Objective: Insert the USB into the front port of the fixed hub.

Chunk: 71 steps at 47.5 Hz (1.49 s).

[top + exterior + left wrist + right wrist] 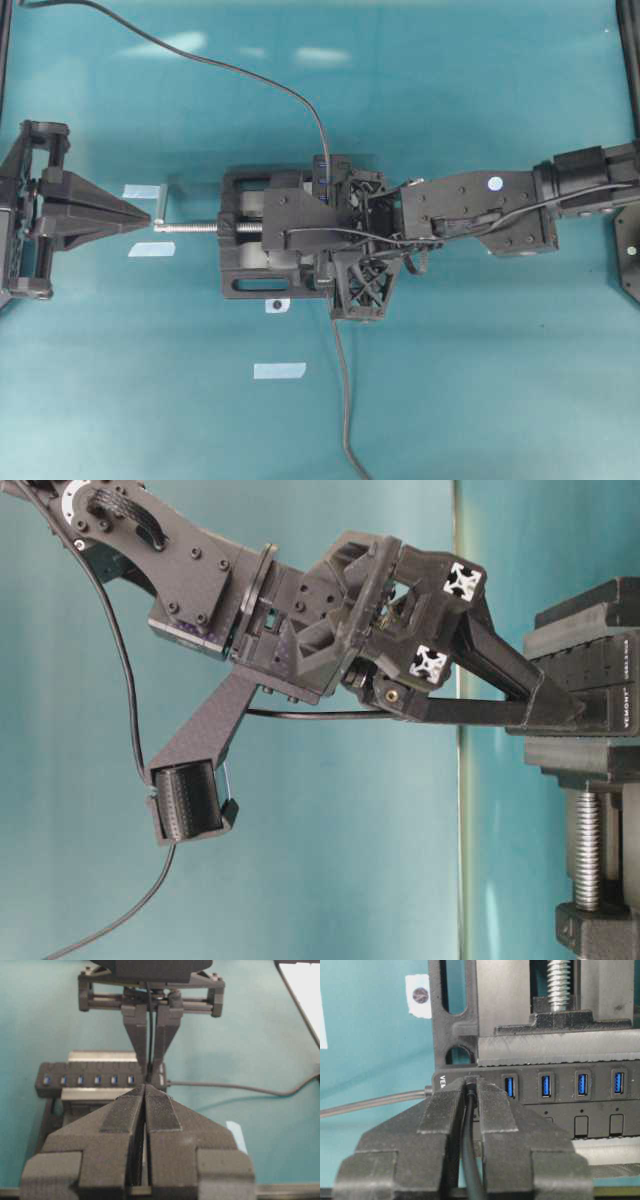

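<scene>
Over vise (pixel 250 262): right gripper (pixel 469 1091) pitched down, pinching USB (pixel 470 1081) at fixed hub (pixel 600 1097).

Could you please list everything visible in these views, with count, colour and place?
USB hub: one, black with blue ports, clamped in the vise.
Vise: one, black with silver screw, table centre.
USB plug: one, dark, at the hub's end port, between the right hand's fingers.
Cables: two, dark grey, one trailing from the hub's end across the table, one from the held plug.
Tape marks: several, pale, on the teal table.
Left hand: one, black, shut, at the screw handle's end, holding nothing.
Right hand: one, black, shut on the plug.
</scene>
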Available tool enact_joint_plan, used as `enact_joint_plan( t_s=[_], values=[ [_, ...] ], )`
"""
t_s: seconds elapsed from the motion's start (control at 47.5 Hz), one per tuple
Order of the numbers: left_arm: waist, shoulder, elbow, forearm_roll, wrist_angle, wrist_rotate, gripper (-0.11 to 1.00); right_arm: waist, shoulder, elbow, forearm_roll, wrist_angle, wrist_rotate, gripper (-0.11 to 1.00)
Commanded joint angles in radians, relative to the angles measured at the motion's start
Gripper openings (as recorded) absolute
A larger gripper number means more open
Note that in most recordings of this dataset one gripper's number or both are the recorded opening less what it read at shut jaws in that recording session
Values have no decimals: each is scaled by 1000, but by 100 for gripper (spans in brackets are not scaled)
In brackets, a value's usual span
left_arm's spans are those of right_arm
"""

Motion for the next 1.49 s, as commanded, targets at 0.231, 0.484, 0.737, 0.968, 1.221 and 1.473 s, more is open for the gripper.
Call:
enact_joint_plan(
  t_s=[0.231, 0.484, 0.737, 0.968, 1.221, 1.473],
  values=[
    [0, 3, -11, 2, -11, -2, 0, 20, 0, 5, 3, 9, 11, 7],
    [-2, 3, -11, 2, -11, -2, 0, 18, -3, -2, 3, 8, 11, 7],
    [0, 3, -11, 3, -11, -2, 0, 18, -15, -5, 5, 2, 12, 8],
    [-2, 3, -11, 2, -11, -3, 0, 17, -15, -6, 3, -2, 12, 17],
    [-2, 3, -15, 2, -11, -3, 0, 17, -17, -6, 3, 0, 14, 50],
    [-8, 3, -12, 2, -11, -3, 0, 15, -17, -18, 0, 5, 14, 66]
  ],
)
